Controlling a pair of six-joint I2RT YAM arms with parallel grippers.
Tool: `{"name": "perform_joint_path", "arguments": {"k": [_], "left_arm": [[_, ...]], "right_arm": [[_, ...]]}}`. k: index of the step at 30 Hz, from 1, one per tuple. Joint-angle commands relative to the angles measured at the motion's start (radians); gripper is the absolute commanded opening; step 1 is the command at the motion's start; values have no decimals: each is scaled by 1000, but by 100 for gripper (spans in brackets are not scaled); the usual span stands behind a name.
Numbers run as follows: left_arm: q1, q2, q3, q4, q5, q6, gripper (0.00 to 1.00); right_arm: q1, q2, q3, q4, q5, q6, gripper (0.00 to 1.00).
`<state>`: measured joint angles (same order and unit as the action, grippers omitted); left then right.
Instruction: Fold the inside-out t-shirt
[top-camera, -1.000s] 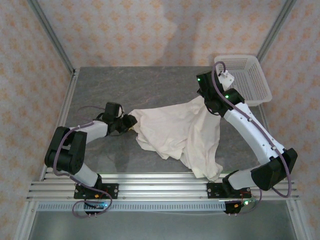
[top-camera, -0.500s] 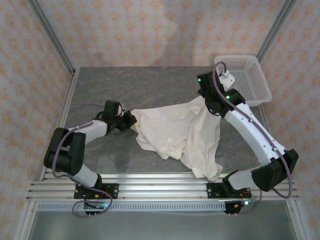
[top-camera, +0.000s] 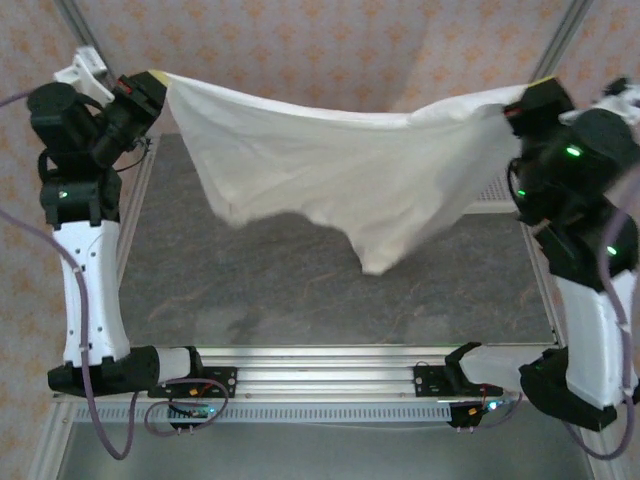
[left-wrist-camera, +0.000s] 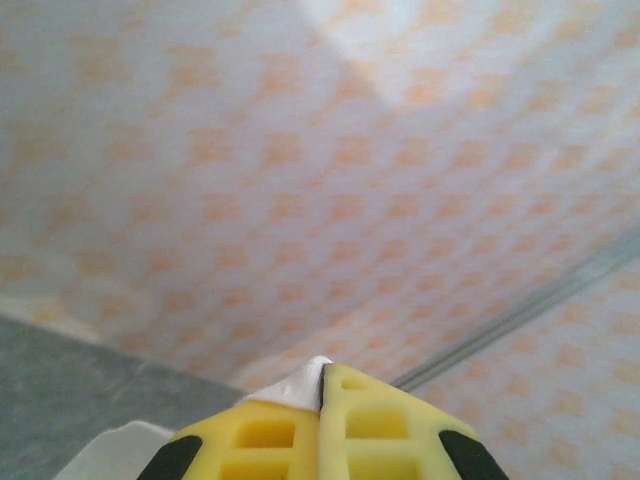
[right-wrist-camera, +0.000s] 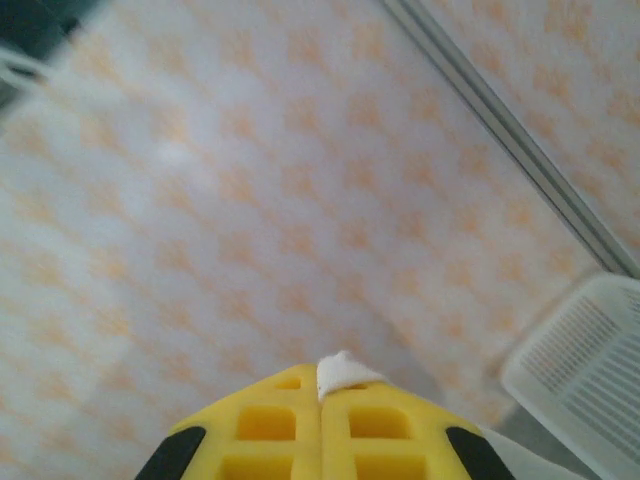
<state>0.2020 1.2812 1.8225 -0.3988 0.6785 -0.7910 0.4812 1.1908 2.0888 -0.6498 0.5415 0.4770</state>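
Observation:
The inside-out t-shirt (top-camera: 340, 165), cream cloth, hangs stretched in the air between both raised arms, sagging to a point over the table. My left gripper (top-camera: 152, 82) is shut on its top left corner. In the left wrist view a white tip of cloth (left-wrist-camera: 305, 385) pokes out between the yellow fingers (left-wrist-camera: 380, 425) of that gripper (left-wrist-camera: 322, 378). My right gripper (top-camera: 520, 103) is shut on the top right corner. A small tuft of cloth (right-wrist-camera: 342, 371) sticks out of the closed jaws of the right gripper (right-wrist-camera: 320, 385) in the right wrist view.
The grey table (top-camera: 260, 290) lies below the hanging shirt. A white mesh basket (right-wrist-camera: 590, 360) stands at the back right, partly behind the right arm. Patterned walls and metal frame posts (top-camera: 75, 25) enclose the space.
Both arms rose from the table to high and wide apart, lifting the shirt off the surface and stretching it out. The left gripper closed on the shirt's corner.

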Motion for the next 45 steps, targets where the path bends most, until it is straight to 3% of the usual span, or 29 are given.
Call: {"name": "perform_joint_path", "arguments": {"k": [1, 7, 16, 20, 27, 31, 37, 38, 39, 41, 43, 45], "left_arm": [[-4, -10, 79, -69, 39, -63, 0], [-4, -57, 229, -99, -5, -74, 0], [-4, -123, 434, -252, -171, 63, 0], [-3, -114, 424, -261, -201, 78, 0], [-4, -57, 269, -249, -299, 126, 0], [-3, 3, 120, -140, -317, 155, 0], [-3, 222, -11, -28, -318, 175, 0], [-4, 280, -19, -22, -327, 170, 11], [-4, 336, -16, -19, -331, 165, 23], [-3, 474, 28, -29, -350, 174, 43], [-3, 587, 111, -66, -364, 199, 59], [-1, 664, 183, -86, -348, 223, 72]], "right_arm": [[-4, -45, 7, 131, -104, -75, 0], [-4, -52, 123, 220, -203, -79, 0], [-5, -42, 229, 259, -418, -74, 0], [-4, -2, 265, 248, -383, -73, 0], [-4, 230, 362, 151, -226, -193, 0], [-17, 448, 437, 123, -244, -229, 0], [-149, 862, 655, 38, -381, -30, 0], [-169, 927, 672, 52, -409, -4, 0], [-183, 981, 683, 70, -437, 8, 11], [-206, 1100, 721, 107, -499, 18, 53], [-228, 1178, 790, 69, -531, 40, 67], [-250, 1182, 787, 20, -549, 62, 71]]}}
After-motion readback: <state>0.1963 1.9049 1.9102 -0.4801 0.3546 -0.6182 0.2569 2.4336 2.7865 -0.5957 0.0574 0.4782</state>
